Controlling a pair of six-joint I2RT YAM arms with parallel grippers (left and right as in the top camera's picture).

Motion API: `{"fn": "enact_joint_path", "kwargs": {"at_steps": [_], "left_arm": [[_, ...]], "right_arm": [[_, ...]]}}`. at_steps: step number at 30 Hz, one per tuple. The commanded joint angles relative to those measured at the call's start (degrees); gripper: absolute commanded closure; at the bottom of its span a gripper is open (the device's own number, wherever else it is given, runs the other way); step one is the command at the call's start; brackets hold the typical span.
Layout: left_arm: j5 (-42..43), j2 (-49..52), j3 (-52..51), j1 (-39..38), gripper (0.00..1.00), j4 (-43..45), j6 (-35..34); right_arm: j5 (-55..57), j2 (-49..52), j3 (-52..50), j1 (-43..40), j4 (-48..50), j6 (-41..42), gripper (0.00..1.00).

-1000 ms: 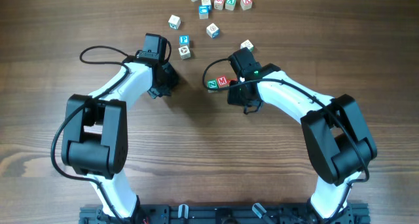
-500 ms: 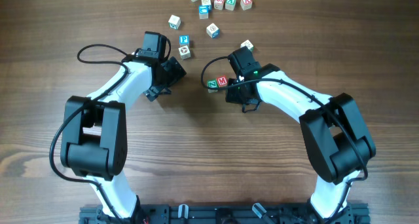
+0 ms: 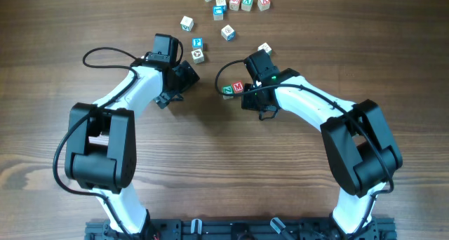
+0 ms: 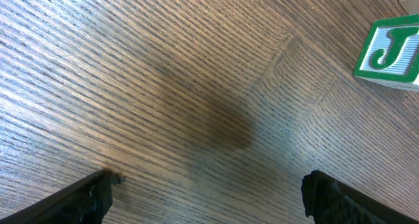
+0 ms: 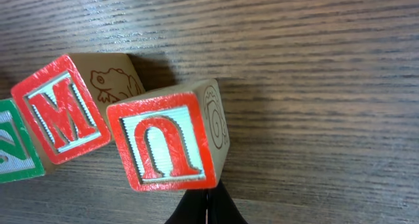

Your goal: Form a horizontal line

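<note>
Overhead view, read from the robot's base outward. Both arms reach forward over the table (image 3: 210,170): the left arm (image 3: 130,92) bends toward the middle and the right arm (image 3: 309,103) sweeps in from the other side.

Left gripper (image 4: 209,181), left wrist view: the jaws are spread wide over bare wood with nothing between them. A green J cube (image 4: 389,52) lies ahead and to one side, apart from the fingers. This gripper looks parked clear of the row so as not to disturb it.

Right gripper (image 5: 207,209), right wrist view: only the tips show at the lower edge. They appear pressed together, with a thin seam between them, and are set against the near side of the arch-letter cube (image 5: 167,142). Closed tips make a blunt pusher, which suits nudging a small cube better than pinching it.

That cube sits turned a little out of square, just beside the M cube (image 5: 62,109), and seems to meet it at a corner. The N cube (image 5: 12,149) seems to lie against the M cube's other side and is cut by the frame edge. From overhead, the N and M cubes lie side by side near the table's middle, while the third is hidden beneath the right wrist.

Judgement: the row is nearly formed. The third cube has yet to be squared up and brought level with its neighbours.

Farther out lie a blue P cube (image 3: 197,43) and other loose cubes (image 3: 228,32). At the far edge is a cluster of cubes (image 3: 235,2), all well apart from the row
</note>
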Motion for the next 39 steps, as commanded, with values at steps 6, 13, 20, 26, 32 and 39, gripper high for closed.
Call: {"fn": "enact_joint_path", "kwargs": {"at_steps": [6,13,20,26,32,39], "left_arm": [[-1.62,1.42,-1.38,0.33,0.02,-0.9,-0.33],[-1.62,1.42,-1.38,0.33,0.02,-0.92,-0.33],[-1.62,1.42,-1.38,0.33,0.02,-0.92,-0.33],[-1.62,1.42,-1.38,0.33,0.02,-0.9,-0.33],[-1.62,1.42,-1.38,0.33,0.01,-0.9,-0.33],[-1.62,1.42,-1.38,0.33,0.01,-0.9,-0.33]], "right_arm": [[-0.46,1.53,-0.35,0.07,0.87,-0.57,0.96],[-0.42,1.53,-0.35,0.07,1.79,-0.63,0.96],[-0.48,1.53,-0.35,-0.59,2.95,-0.55,0.96],[-0.46,1.53,-0.35,-0.68,3.54,-0.55,0.95],[-0.46,1.53,-0.35,-0.68,3.98,-0.57,0.96],[-0.39,1.53,-0.35,-0.68,4.57,-0.59,0.96]]}}
